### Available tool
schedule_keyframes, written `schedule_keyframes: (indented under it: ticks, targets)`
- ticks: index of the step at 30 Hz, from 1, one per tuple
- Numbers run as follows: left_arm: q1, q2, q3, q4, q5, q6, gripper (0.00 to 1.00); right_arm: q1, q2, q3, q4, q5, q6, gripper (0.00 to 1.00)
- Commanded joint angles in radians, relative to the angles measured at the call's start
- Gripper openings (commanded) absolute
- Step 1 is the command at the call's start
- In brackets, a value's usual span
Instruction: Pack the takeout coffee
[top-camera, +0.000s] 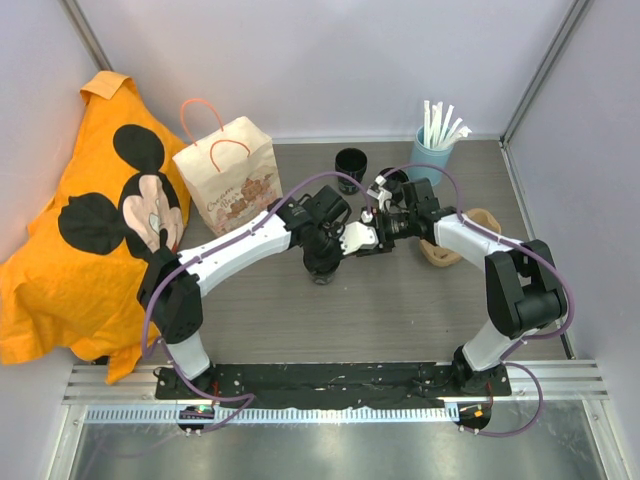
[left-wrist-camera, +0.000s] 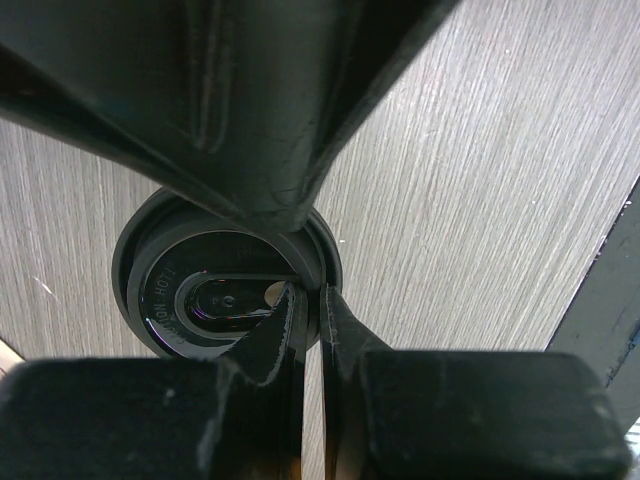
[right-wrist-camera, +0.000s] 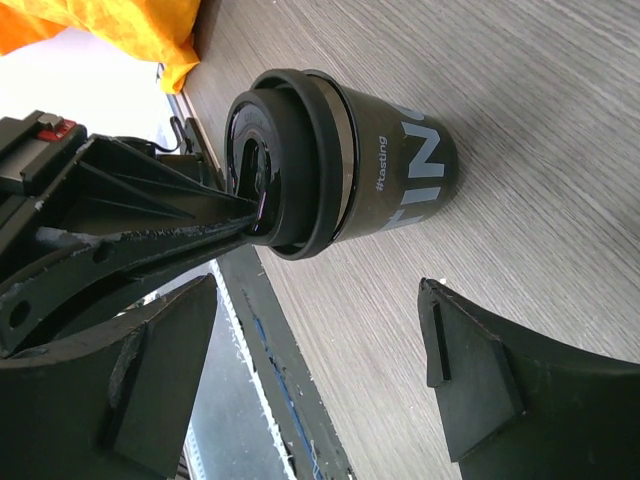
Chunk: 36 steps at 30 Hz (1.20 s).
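A black takeout coffee cup (right-wrist-camera: 400, 175) with a black lid stands on the wood-grain table. It shows from above in the left wrist view (left-wrist-camera: 190, 290). In the top view it is mostly hidden under my left gripper (top-camera: 322, 262). My left gripper (left-wrist-camera: 312, 300) is shut on the lid's rim, one finger inside the rim and one outside. Its fingers (right-wrist-camera: 150, 245) show in the right wrist view. My right gripper (right-wrist-camera: 320, 370) is open and empty, just beside the cup and apart from it; it also shows in the top view (top-camera: 357, 238).
A paper bag (top-camera: 228, 180) with pink handles stands at the back left. Two more black cups (top-camera: 350, 162) (top-camera: 392, 180) stand behind. A light blue cup of white straws (top-camera: 432, 150) and a tan pulp tray (top-camera: 470, 235) are at the right. Orange cloth (top-camera: 70, 250) lies at the left.
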Motion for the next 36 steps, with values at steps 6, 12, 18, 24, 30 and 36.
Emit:
schedule_keyframes:
  ticks: [6,12,18,24,30,36]
  targets:
    - [0.045,0.001,0.033,0.02,0.069,-0.01,0.0,0.019,-0.025,0.036,-0.004,0.014,-0.034,0.87]
    - [0.075,0.01,0.054,0.006,0.157,-0.015,0.0,0.032,-0.03,0.036,-0.016,0.02,-0.051,0.86]
    - [0.075,0.024,0.057,0.005,0.165,-0.014,0.0,0.033,-0.021,0.045,-0.015,0.0,-0.047,0.86]
    - [0.075,0.025,0.062,-0.005,0.166,-0.017,0.0,0.035,0.031,0.085,-0.016,-0.024,-0.02,0.82]
    - [0.075,0.028,0.054,0.0,0.148,-0.015,0.0,0.035,0.038,0.091,-0.019,-0.021,-0.024,0.82]
    - [0.076,0.034,0.062,0.002,0.123,-0.015,0.0,0.035,0.044,0.109,-0.021,-0.018,-0.031,0.82]
